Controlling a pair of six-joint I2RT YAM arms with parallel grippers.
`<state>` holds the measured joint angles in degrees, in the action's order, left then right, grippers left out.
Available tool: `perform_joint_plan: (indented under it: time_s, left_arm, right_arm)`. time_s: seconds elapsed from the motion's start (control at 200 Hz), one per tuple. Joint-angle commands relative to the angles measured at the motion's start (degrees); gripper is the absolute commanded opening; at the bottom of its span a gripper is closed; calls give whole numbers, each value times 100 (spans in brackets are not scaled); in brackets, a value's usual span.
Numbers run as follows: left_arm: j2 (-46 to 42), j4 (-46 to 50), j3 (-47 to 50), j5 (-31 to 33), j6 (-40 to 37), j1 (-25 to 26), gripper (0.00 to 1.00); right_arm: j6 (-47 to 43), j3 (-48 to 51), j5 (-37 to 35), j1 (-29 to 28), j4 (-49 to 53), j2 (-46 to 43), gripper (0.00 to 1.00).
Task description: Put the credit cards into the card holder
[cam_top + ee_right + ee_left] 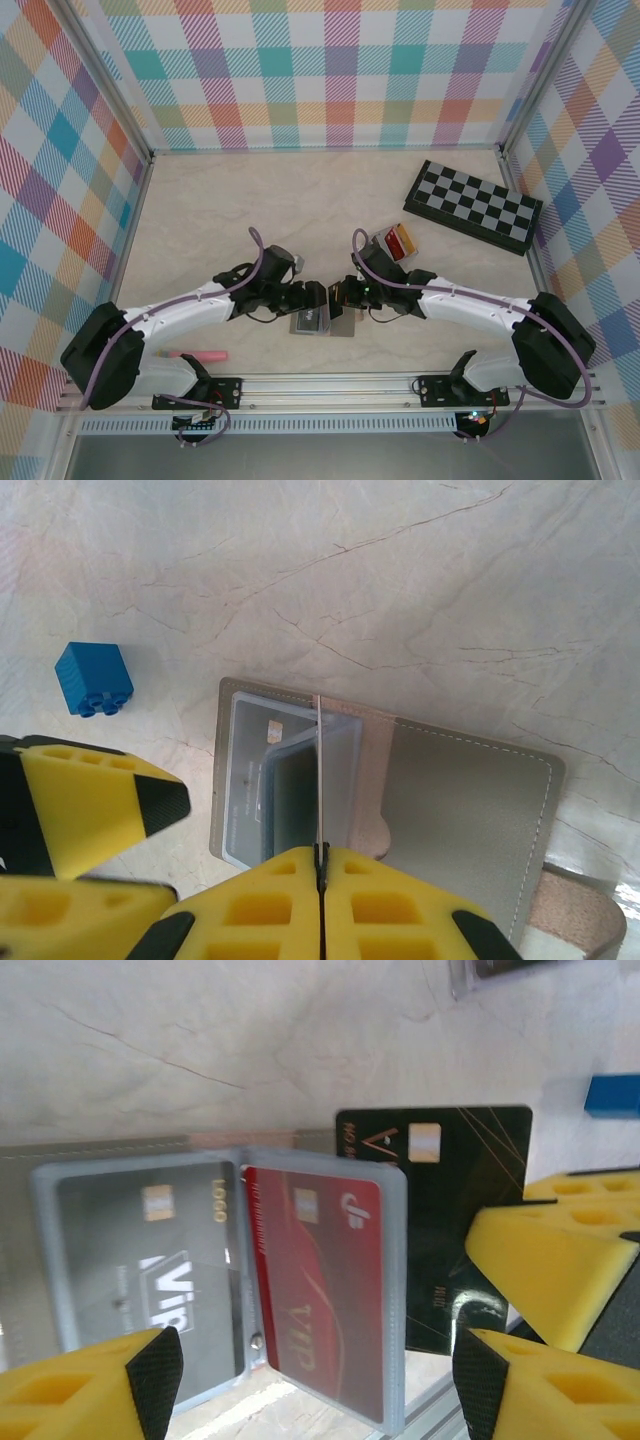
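Left claw (318, 1375): spread wide, its fingers straddling the card holder's clear sleeves.
Card holder (470, 820): lies open under both claws; grey card (150, 1250) and red card (320, 1280) sit sleeved.
Right claw (320, 858): pressed together on the black card (450, 1220), edge-on over the fold.
Nearby: blue block (93, 678) left of right claw, apart.
Room: bare surface (400, 580) beyond holder.

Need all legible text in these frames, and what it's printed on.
"VIP": grey card, large white letters.
"LOGO": same grey card, small gold print beside the chip.
"VIP": red card, gold letters.
Red card's corner monogram and edge line: too blurred to read.
"V": black card, gold mark by the chip; its small print is unreadable.
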<state>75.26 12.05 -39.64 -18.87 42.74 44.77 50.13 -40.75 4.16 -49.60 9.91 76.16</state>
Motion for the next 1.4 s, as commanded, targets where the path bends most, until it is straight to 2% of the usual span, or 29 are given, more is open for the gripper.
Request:
perform_joint_plan:
  time_s: [0.0,0.22,0.54,0.775,0.905,1.06,1.395]
  left_arm:
    - [204,181,-274,-126,-325,246,74]
    - [502,338,-406,-99,-454,440,71]
    - [450,636,-414,-22,-603,455,69]
    - [491,648,-409,17,-609,453,61]
    - [425,691,-420,59,-642,454,60]
    - [349,972,-440,375,-655,454,58]
    - [236,1057,-431,452,-719,455,67]
  right_arm:
    - [-60,-113,41,-36,-75,18,7]
    - [-49,-91,23,-32,-67,4,7]
    - [-30,-87,-3,-32,-50,4,7]
    - [-29,-100,-18,-35,-33,13,6]
    - [-46,-117,-47,-32,12,22,7]
    - [-30,-118,-99,-32,63,22,7]
    - [-23,-180,-122,-32,148,118,7]
